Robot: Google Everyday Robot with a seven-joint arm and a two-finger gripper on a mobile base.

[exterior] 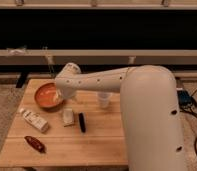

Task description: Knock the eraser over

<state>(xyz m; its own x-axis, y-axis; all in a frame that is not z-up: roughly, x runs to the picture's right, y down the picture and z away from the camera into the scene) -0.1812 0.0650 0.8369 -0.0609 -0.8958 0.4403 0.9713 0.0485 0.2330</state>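
Observation:
The eraser (82, 122) is a small black slab that shows as a thin dark strip near the middle of the wooden table (92, 145). A small whitish box (68, 117) stands just left of it. My white arm reaches in from the right, and its gripper (68, 94) hangs over the right rim of the orange bowl (47, 96). The gripper is behind and slightly left of the eraser and apart from it.
A white bottle (34, 120) lies at the left of the table. A dark red oblong packet (35, 144) lies near the front left corner. A clear cup (104, 99) stands behind the eraser, under my arm. Cables (194, 107) trail on the floor at right.

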